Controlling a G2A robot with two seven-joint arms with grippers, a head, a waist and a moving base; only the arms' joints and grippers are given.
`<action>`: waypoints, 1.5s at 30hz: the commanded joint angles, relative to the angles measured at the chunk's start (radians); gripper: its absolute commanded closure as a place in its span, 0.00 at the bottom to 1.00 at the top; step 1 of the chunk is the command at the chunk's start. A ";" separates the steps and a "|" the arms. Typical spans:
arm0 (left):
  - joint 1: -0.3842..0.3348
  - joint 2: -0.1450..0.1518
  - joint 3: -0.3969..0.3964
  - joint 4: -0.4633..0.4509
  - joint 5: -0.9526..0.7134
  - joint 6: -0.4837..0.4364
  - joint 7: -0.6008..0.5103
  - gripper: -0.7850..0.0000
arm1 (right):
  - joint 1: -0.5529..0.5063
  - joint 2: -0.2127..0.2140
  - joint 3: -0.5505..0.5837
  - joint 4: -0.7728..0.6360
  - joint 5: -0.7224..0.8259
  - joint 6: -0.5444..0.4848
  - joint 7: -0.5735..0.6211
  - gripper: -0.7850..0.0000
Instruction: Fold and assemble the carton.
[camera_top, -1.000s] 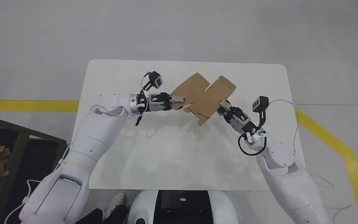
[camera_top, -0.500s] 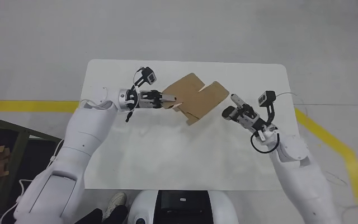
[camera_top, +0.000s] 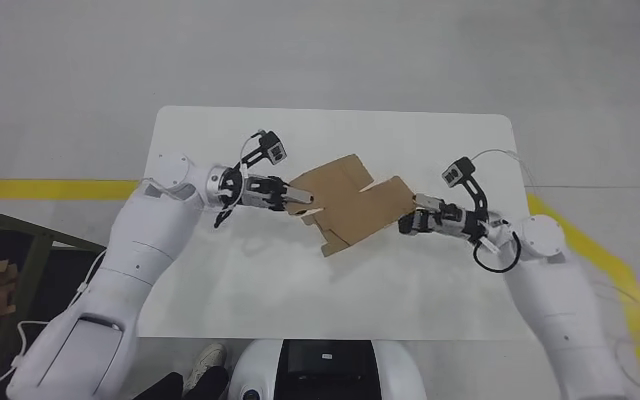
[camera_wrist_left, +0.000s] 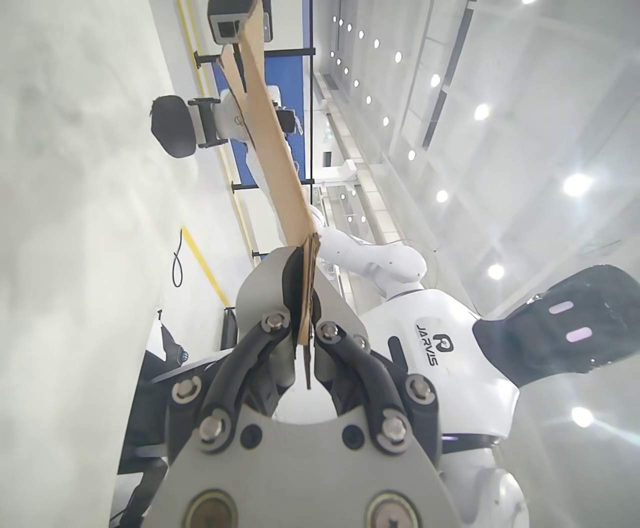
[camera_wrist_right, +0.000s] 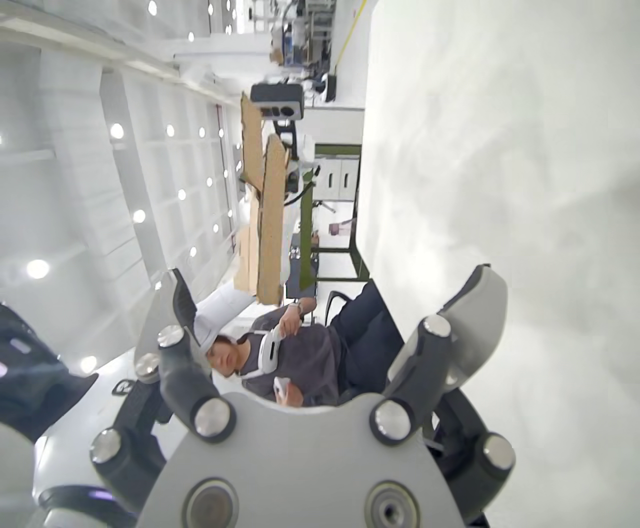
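My left gripper (camera_wrist_left: 302, 272) has grey metal fingers (camera_wrist_left: 255, 295) with black rubbery pads (camera_wrist_left: 292, 282). Between them, the flat brown corrugated cardboard carton (camera_wrist_left: 272, 140) is matt and rough. My right gripper (camera_wrist_right: 327, 285) shares that metal. Beside my fingers the white table (camera_top: 250, 280) is smooth, matt.

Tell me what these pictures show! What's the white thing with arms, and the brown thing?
It is a robot with two arms at a white table. One picture looks down from a camera above its arms. The other two come from small cameras on its wrists, showing each pincer up close. The brown thing is a cardboard carton, not yet made into a box. The left pincer is shut on one edge of it. The right pincer is open near the other end, holding nothing.
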 joint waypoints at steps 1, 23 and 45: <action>-0.002 0.017 0.029 -0.019 0.002 -0.003 0.000 1.00 | 0.026 -0.004 -0.011 0.042 0.024 -0.034 0.050 0.00; 0.009 0.042 0.052 -0.064 0.066 -0.010 0.013 1.00 | 0.048 -0.003 -0.040 0.053 -0.006 -0.002 0.091 0.00; -0.001 0.049 0.137 -0.080 0.036 -0.088 0.000 1.00 | 0.108 -0.033 -0.144 0.179 0.134 -0.010 0.194 0.00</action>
